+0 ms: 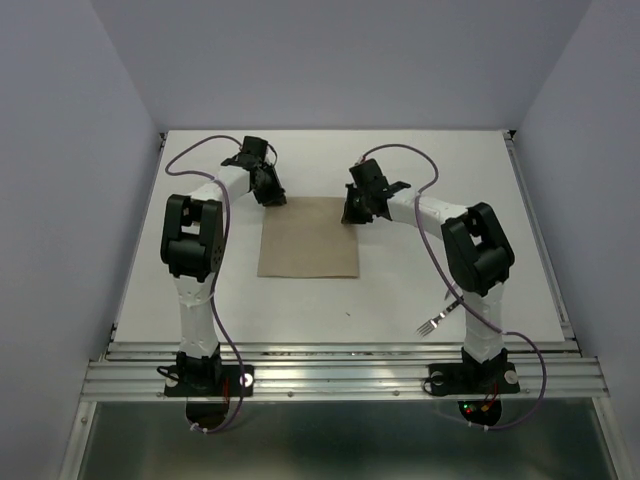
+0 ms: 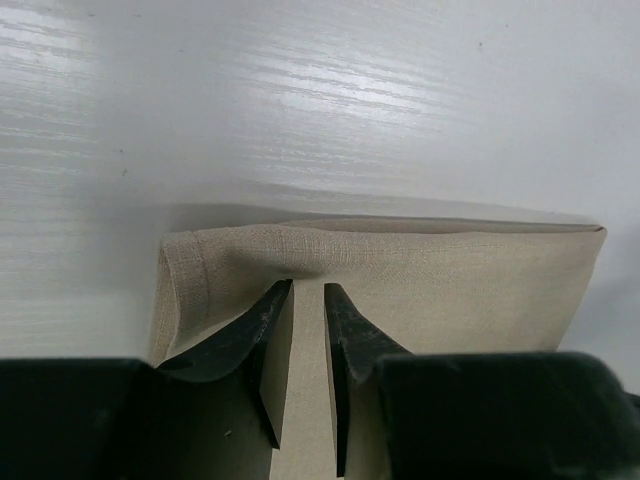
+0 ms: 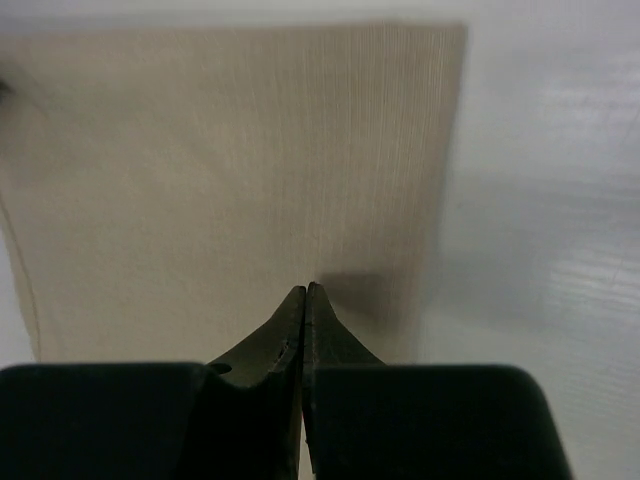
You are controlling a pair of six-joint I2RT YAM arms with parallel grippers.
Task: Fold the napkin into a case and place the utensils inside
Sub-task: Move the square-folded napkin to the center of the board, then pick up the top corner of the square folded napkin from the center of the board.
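the plain beige-tan cloth napkin (image 1: pixel 308 238) lies flat as a rectangle in the middle of the white worktop (image 1: pixel 450 170), between the two arms. in the left wrist view its far edge shows more than one layer of fabric, and its hemmed left end curls up slightly.

the left hand (image 1: pixel 272 195) is at the napkin's far left corner. its dark fingers (image 2: pixel 262 318) stand a little spread, with a narrow strip of cloth showing between them, and their tips are down on the fabric, which puckers around them. whether any cloth is caught between them cannot be told.

the right hand (image 1: pixel 353 213) is over the napkin's far right corner. its fingers (image 3: pixel 290 330) are pressed together with nothing between them, pointing over the cloth close to its right edge, and a small shadow sits just beyond the tips.

a slim fork with silver tines (image 1: pixel 437 320) lies on the worktop well apart from the napkin, near the front edge beside the right arm's base, partly hidden by that arm.
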